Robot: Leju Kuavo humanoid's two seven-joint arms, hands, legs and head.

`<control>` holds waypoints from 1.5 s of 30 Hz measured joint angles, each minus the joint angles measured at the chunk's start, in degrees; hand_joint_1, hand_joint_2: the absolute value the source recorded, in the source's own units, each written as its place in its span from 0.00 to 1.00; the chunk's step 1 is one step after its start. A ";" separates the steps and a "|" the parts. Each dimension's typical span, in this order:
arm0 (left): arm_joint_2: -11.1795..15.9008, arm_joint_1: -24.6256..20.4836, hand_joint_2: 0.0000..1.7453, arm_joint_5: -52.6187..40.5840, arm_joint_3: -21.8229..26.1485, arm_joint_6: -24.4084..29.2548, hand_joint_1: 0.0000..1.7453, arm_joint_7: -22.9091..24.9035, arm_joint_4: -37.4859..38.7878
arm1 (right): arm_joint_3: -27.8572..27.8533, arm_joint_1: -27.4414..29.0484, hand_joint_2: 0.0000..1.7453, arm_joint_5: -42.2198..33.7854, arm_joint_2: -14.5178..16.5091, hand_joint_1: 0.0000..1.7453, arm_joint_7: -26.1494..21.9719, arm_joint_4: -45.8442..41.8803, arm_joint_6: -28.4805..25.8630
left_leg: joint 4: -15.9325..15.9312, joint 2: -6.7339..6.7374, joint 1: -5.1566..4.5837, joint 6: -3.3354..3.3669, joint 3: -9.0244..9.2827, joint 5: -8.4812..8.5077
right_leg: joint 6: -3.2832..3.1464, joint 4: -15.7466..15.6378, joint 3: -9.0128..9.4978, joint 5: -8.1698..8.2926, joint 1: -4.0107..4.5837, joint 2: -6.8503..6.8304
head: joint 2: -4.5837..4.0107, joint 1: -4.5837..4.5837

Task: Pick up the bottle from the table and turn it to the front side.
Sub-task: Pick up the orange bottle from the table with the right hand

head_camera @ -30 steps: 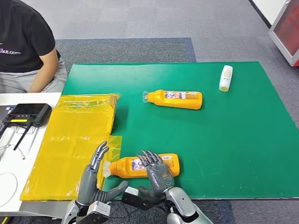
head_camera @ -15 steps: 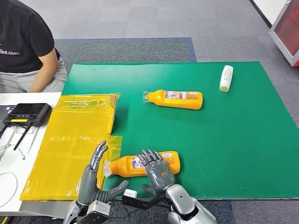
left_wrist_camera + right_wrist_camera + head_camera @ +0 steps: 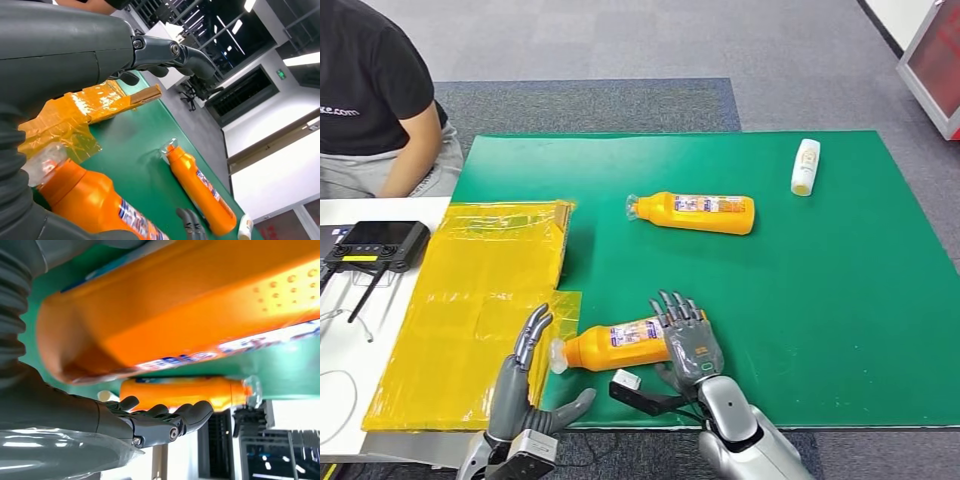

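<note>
Two orange bottles [image 3: 695,213] appear overhead; right hand [image 3: 691,343] fingers open at the nearer bottle [image 3: 622,345], left hand [image 3: 518,385] fingers spread.

Head view bright, evenly lit from overhead, sharp. Soft short shadows only: a faint one beside the right hand [image 3: 690,345] on the green mat [image 3: 810,300], a darker one along the yellow plastic sheet [image 3: 471,300] past the left hand [image 3: 518,385]. Glare streaks on that sheet. Left wrist view: ceiling lights [image 3: 247,5] blown out, near bottle [image 3: 94,202] by the hand soft. Right wrist view: bottle close against the hand blurred, overexposed background.
</note>
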 joint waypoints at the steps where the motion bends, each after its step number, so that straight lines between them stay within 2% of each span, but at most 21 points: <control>1: -0.06 0.00 1.00 0.00 0.09 -0.07 0.00 0.00 0.00 | -0.26 0.03 1.00 0.04 0.00 0.00 -0.17 0.00 -0.33 | 0.00 0.00 0.00 0.00 -0.02 0.00 | 0.00 0.00 -0.02 0.00 0.00 0.00 | 0.00 0.00; 10: -0.43 -0.04 1.00 0.06 0.49 -0.77 0.00 -0.45 0.01 | -0.93 0.28 1.00 -1.21 0.02 0.00 -1.96 0.62 1.43 | 0.00 0.00 0.00 0.01 -0.14 -0.01 | 0.01 0.00 -0.11 -0.01 0.00 0.00 | 0.00 0.01; 21: -0.50 -0.14 1.00 0.03 0.94 -0.79 0.00 -0.68 0.02 | 0.39 -3.33 1.00 -2.92 0.30 0.00 -3.53 4.82 8.38 | -0.01 0.02 0.01 -0.04 0.14 -0.05 | -0.03 0.00 0.08 0.02 0.02 0.05 | 0.00 0.01; 22: -0.50 -0.14 1.00 0.02 0.99 -0.79 0.00 -0.68 0.02 | 0.67 -3.77 1.00 -3.05 0.37 0.09 -3.73 5.29 8.66 | -0.01 0.03 0.01 -0.04 0.19 -0.05 | -0.03 -0.01 0.14 0.02 0.02 0.06 | 0.00 0.01; 25: -0.49 -0.14 1.00 0.02 1.18 -0.78 0.00 -0.68 0.02 | 1.52 -4.94 1.00 -3.53 0.56 0.83 -4.56 6.80 9.55 | -0.01 0.03 0.01 0.00 0.26 -0.07 | -0.05 -0.01 0.25 0.05 0.02 0.07 | 0.00 0.00; 26: -0.48 -0.14 1.00 0.02 1.22 -0.76 0.00 -0.68 0.02 | 1.86 -5.32 1.00 -3.75 0.58 1.00 -4.94 7.36 9.85 | -0.01 0.03 0.01 0.02 0.27 -0.08 | -0.06 -0.01 0.26 0.08 0.02 0.07 | 0.00 0.01; 33: -0.33 -0.14 1.00 0.02 1.87 -0.10 0.00 -0.68 0.02 | 3.70 -8.20 1.00 -5.15 0.66 1.00 -6.19 10.66 10.48 | -0.01 0.03 0.01 0.13 0.33 0.07 | -0.10 -0.02 0.27 0.25 0.02 0.06 | 0.00 0.01; 38: -0.17 -0.16 1.00 0.10 2.29 0.02 0.00 -1.10 0.02 | 4.22 -9.36 1.00 -6.21 0.66 1.00 -6.32 12.20 9.97 | -0.01 0.03 0.01 -0.07 0.37 0.21 | -0.09 -0.02 0.29 0.27 0.02 0.06 | 0.00 0.01; 42: -0.05 -0.18 1.00 0.30 2.59 -0.05 0.00 -1.51 0.02 | 4.39 -9.67 1.00 -8.12 0.69 1.00 -6.71 13.80 7.11 | -0.01 0.02 0.00 -0.04 0.36 0.21 | -0.08 -0.03 0.30 0.27 0.02 0.04 | 0.00 0.01; 45: 0.02 -0.26 1.00 1.07 2.68 -0.39 0.00 -2.28 0.02 | 3.72 -8.80 1.00 -14.03 0.85 1.00 -11.35 14.21 2.31 | -0.01 0.00 0.00 0.00 0.32 0.24 | -0.06 -0.03 0.30 0.26 0.02 -0.01 | 0.00 0.01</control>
